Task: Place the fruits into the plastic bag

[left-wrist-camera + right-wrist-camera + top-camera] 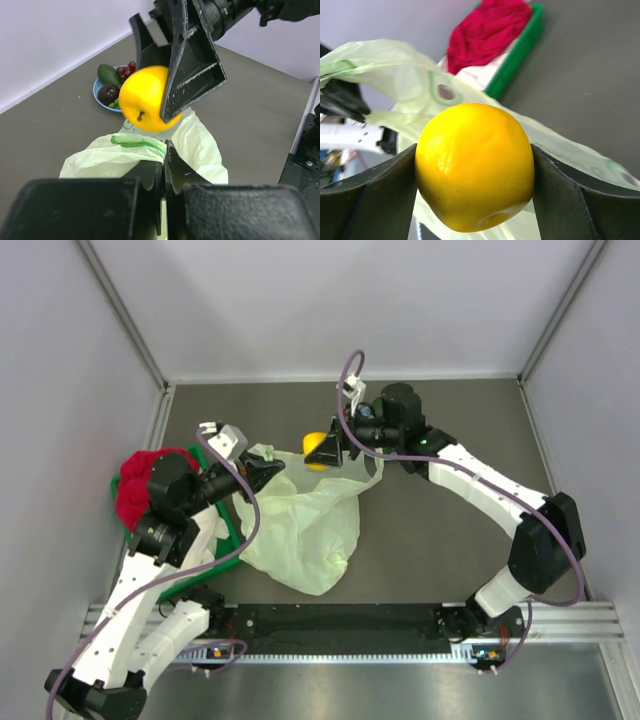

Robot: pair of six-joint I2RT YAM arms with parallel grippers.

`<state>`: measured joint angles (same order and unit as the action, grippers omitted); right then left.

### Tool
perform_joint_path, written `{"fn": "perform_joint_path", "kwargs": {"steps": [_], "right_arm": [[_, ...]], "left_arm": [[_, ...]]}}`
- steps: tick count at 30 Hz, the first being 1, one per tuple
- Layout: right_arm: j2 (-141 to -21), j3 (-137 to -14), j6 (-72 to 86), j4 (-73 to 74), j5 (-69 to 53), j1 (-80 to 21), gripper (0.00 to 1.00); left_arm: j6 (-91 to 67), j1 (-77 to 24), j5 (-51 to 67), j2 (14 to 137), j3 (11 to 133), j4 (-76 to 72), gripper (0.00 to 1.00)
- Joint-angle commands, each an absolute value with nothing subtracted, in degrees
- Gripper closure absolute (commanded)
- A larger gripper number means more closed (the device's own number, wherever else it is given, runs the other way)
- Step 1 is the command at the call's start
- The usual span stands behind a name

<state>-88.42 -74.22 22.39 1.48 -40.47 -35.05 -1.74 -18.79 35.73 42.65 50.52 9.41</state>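
Note:
A round orange-yellow apple point(475, 165) hangs in the air above the mouth of the plastic bag point(300, 530), with my right gripper point(328, 450) shut on its two sides. My left gripper point(164, 155) is shut on the bag's upper edge and holds it up; the pale yellow-green bag point(110, 155) spreads out below it on the table. In the left wrist view, behind the apple point(145, 97), the other fruits lie together: a green avocado-like fruit point(109, 75), a dark red grape bunch point(128, 67) and a small dark fruit point(108, 93).
The remaining fruits sit on a round blue plate point(95, 89) at the back of the table. A red cloth point(140, 480) lies on a green tray point(228, 530) at the left, next to my left arm. Grey walls close in both sides and the back.

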Motion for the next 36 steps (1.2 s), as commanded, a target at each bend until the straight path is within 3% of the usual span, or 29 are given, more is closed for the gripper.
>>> {"fn": "perform_joint_path", "kwargs": {"steps": [1, 11, 19, 22, 28, 36], "right_arm": [[-91.05, -75.15, 25.31, -6.76, -49.39, -37.35, 0.47], [-100.28, -78.22, 27.25, -9.4, -54.58, -41.66, 0.5], [-108.27, -81.03, 32.43, -12.66, -47.21, -42.45, 0.5], [-111.44, -84.45, 32.35, -7.4, -43.08, -42.36, 0.5], [-111.54, -84.82, 27.61, 6.39, -36.4, -42.63, 0.52], [-102.93, -74.1, 20.57, 18.27, -23.65, -45.26, 0.52]], "left_arm": [[-1.32, -18.54, 39.02, 42.63, 50.45, 5.89, 1.0], [-0.88, -18.54, 41.22, 43.15, 50.63, 6.15, 1.0], [-3.43, -18.54, 51.41, 46.75, 51.24, 4.57, 1.0], [-3.69, -18.63, 52.73, 47.29, 51.5, 4.57, 1.0], [-2.2, -18.54, 48.36, 45.53, 50.98, 4.92, 1.0], [-0.44, -18.54, 35.43, 40.88, 49.04, 3.6, 1.0]]}}
